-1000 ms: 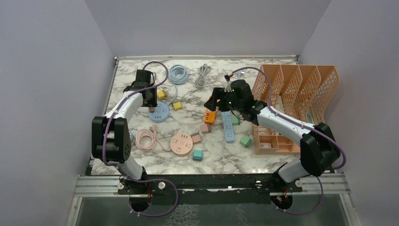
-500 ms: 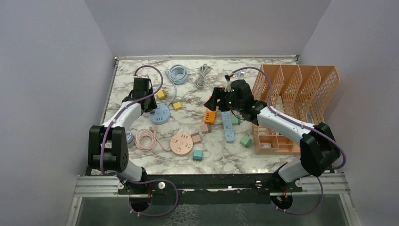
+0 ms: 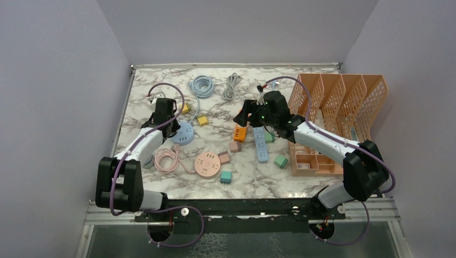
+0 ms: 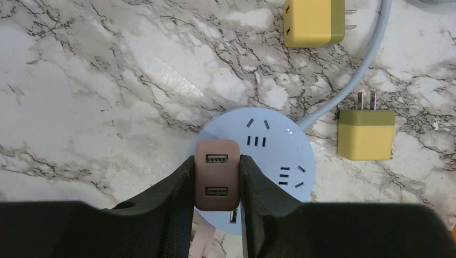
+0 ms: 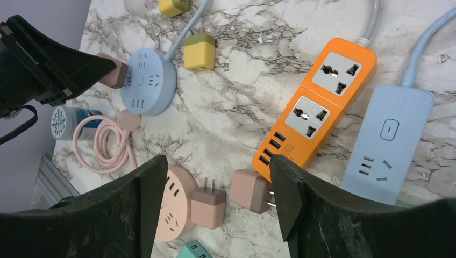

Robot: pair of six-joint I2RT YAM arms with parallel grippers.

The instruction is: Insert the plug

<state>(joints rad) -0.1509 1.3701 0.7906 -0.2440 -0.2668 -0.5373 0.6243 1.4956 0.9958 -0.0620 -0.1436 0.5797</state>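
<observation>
While over blue hub, brown plug in left gripper; adapters beside

The marble table bears power strips, round sockets, loose plugs, coiled cables and a rack.

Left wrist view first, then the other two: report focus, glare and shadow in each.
Left wrist view: the brown adapter and blue round socket are sharp, the left gripper's fingers near-black with little detail, a pale sheen on the marble table. Right wrist view: the orange power strip is crisp, the right gripper's fingers dark silhouettes. Top external view: even light, soft shadows, no strong glare.
</observation>
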